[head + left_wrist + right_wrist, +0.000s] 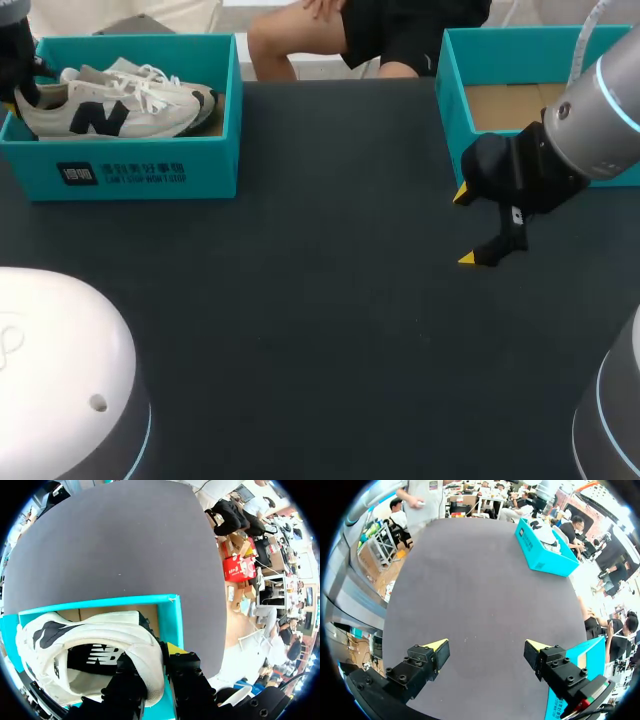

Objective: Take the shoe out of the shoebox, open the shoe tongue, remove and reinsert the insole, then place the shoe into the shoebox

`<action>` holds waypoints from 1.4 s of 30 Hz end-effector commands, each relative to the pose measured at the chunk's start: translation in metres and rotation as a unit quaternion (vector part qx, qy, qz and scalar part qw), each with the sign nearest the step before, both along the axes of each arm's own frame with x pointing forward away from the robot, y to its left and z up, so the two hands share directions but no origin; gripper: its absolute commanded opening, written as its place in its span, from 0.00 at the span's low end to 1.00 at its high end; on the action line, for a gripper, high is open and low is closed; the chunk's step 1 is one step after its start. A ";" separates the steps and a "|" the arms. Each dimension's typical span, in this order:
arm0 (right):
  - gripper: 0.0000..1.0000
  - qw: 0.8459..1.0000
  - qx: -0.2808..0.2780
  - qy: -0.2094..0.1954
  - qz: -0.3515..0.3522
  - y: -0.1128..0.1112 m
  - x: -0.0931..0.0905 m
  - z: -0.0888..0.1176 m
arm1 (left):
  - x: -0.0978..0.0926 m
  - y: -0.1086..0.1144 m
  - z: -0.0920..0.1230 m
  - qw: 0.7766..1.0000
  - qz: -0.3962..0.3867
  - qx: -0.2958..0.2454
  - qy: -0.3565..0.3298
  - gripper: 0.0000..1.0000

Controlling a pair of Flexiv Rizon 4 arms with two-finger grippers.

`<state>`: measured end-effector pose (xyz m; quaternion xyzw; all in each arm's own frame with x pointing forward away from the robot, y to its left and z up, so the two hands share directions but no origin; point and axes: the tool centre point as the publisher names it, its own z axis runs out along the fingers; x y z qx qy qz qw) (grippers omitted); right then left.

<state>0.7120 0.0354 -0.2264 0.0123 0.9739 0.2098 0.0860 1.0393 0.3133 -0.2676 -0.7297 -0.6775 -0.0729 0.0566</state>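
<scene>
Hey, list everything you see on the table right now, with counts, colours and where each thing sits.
shoebox: one, teal, far left of the table, open.
sneaker: one for sure, maybe a second behind it, white with a dark logo, inside the shoebox.
second box: one, teal with a brown cardboard floor, far right of the table.
table: one, dark grey.
left claw: one, black with yellow tips, shut on the sneaker's heel.
right claw: one, black with yellow tips, open, above the table beside the second box.

Legible markings, as I see them: a dark logo block and two lines of text on the front wall of the shoebox (200, 170). The sneaker (110, 105) carries a dark side emblem, and its insole (80, 662) a white logo.
</scene>
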 end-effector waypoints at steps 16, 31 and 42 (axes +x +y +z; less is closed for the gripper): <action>1.00 1.000 -0.001 -0.001 -0.001 0.001 0.000 -0.001 | -0.001 -0.011 0.099 1.000 0.020 0.000 -0.011 0.00; 1.00 1.000 -0.001 -0.001 -0.001 0.001 0.000 -0.001 | -0.031 -0.037 0.105 0.999 -0.005 0.023 -0.047 0.00; 1.00 1.000 -0.001 -0.001 -0.001 0.001 0.000 -0.001 | -0.093 -0.080 0.123 0.992 0.054 0.058 -0.102 0.00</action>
